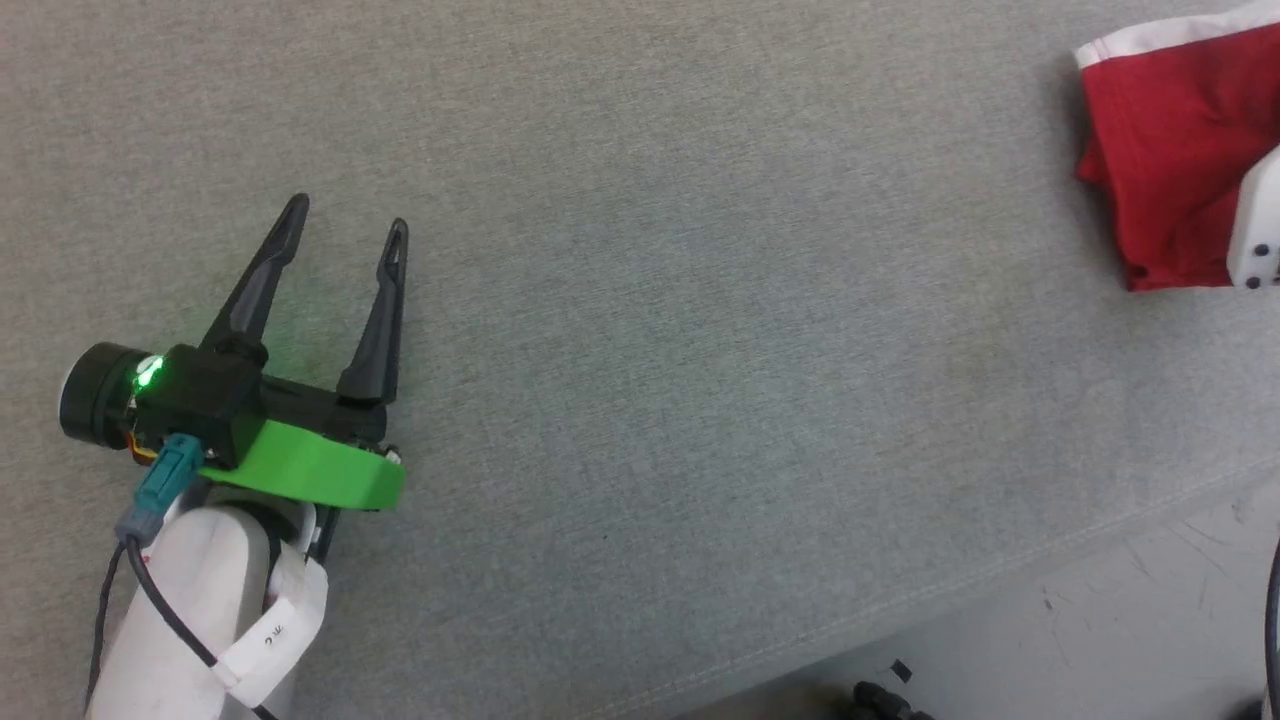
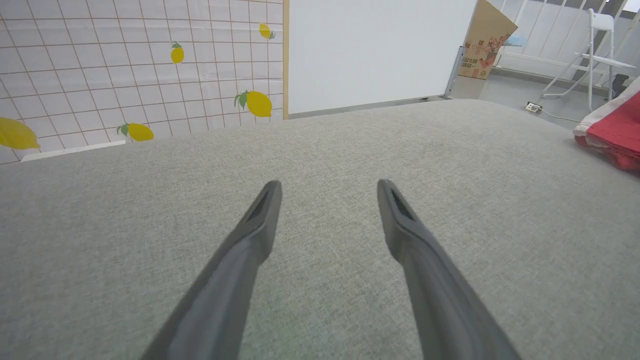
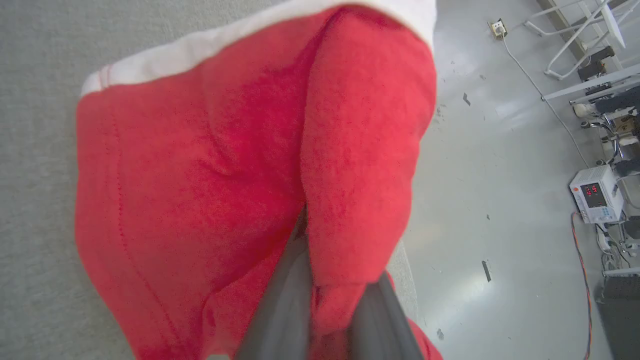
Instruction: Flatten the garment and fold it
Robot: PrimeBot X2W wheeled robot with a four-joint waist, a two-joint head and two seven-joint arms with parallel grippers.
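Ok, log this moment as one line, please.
left gripper: open, bare, over grey cloth surface | right gripper: shut on garment | garment: folded, near surface's edge

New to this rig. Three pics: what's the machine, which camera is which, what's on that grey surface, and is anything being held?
It is a wheeled two-armed robot. The head camera looks down on a grey fabric surface: the left gripper hovers open and empty at lower left, and the red garment with white trim lies folded at the far right edge. The left wrist camera looks along that gripper's own fingers; nothing is between them. The right wrist camera looks along the right gripper, whose fingers are shut on a fold of the garment.
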